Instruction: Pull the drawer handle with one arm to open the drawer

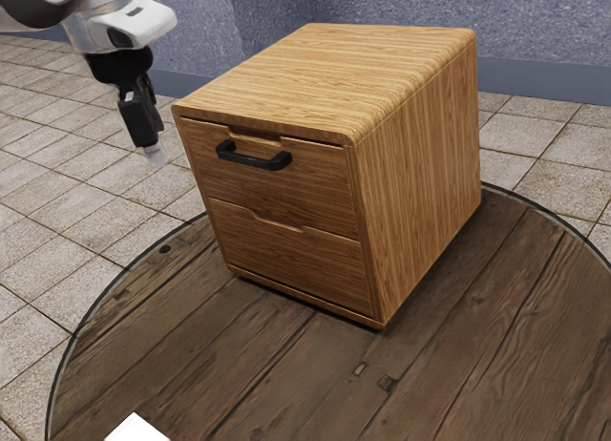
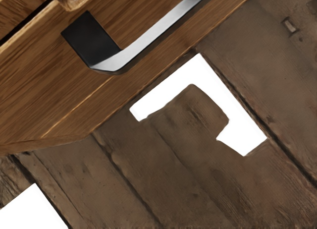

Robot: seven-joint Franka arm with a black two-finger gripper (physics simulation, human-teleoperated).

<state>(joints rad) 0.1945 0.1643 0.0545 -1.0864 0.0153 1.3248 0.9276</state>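
A light wooden cabinet stands on a round dark plank platform. It has two drawers, one above the other. The top drawer carries a black bar handle, and its front sits flush with the cabinet. My gripper hangs to the exterior view's left of the handle, at about its height and apart from it, pointing down. It is open with nothing between its fingers. In the wrist view the handle and the drawer front lie close ahead of the hand.
The lower drawer has a notch and no bar handle. Grey tiled floor surrounds the platform, with a blue-grey wall behind. A white patch lies at the platform's near edge. White patches show on the planks below the hand.
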